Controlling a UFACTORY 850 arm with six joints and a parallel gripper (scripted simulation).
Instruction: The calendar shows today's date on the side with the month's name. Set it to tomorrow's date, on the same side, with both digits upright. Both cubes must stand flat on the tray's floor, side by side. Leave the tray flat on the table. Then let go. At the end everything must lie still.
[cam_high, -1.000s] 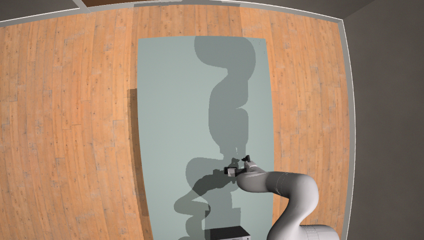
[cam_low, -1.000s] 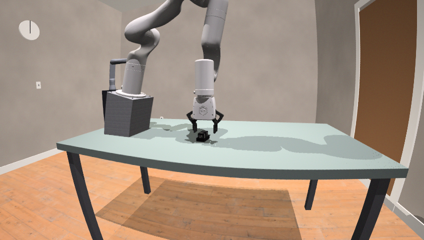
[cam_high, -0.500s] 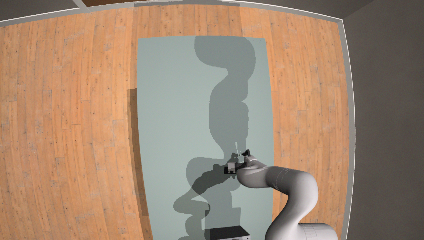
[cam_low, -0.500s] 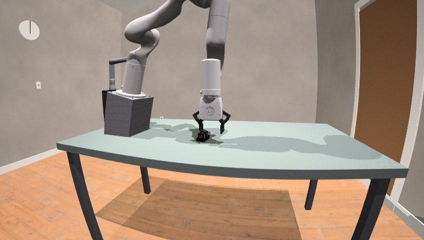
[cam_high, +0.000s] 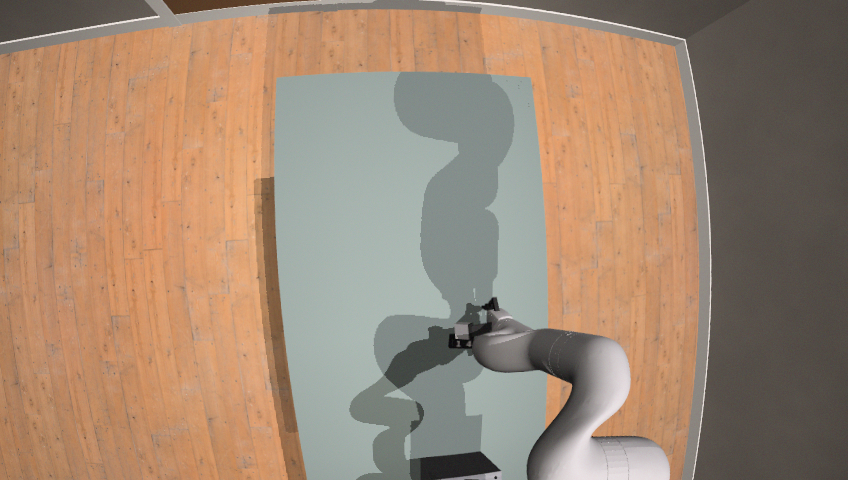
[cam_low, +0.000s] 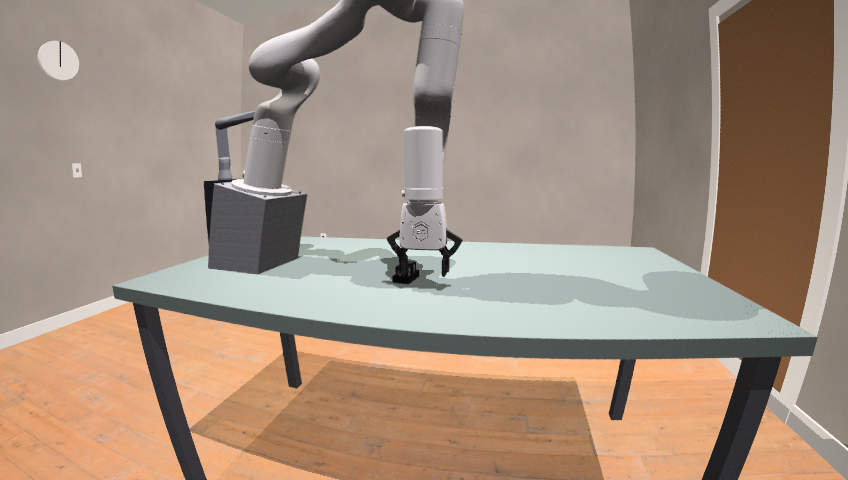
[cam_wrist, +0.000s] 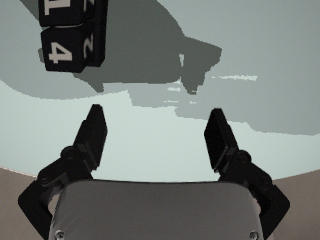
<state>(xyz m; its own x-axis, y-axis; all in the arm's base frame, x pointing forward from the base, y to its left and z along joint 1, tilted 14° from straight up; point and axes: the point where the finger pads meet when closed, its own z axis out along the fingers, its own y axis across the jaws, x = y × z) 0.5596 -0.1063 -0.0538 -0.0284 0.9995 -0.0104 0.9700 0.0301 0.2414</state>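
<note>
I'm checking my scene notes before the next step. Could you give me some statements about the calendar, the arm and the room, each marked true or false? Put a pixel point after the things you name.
1. The black two-fingered end effector (cam_low: 423, 267) (cam_wrist: 156, 119) is open. True.
2. The black cube marked 4 (cam_wrist: 61, 50) is clamped between its fingers. False: it stands outside them, beside the black cube marked 1 (cam_wrist: 59, 11).
3. The round white wall clock (cam_low: 58, 60) hangs above the brown wooden door. False: it hangs on the wall at the opposite side of the exterior view.
4. The pale green rectangular table (cam_high: 345, 208) (cam_low: 505, 315) stands on dark legs. True.
</note>
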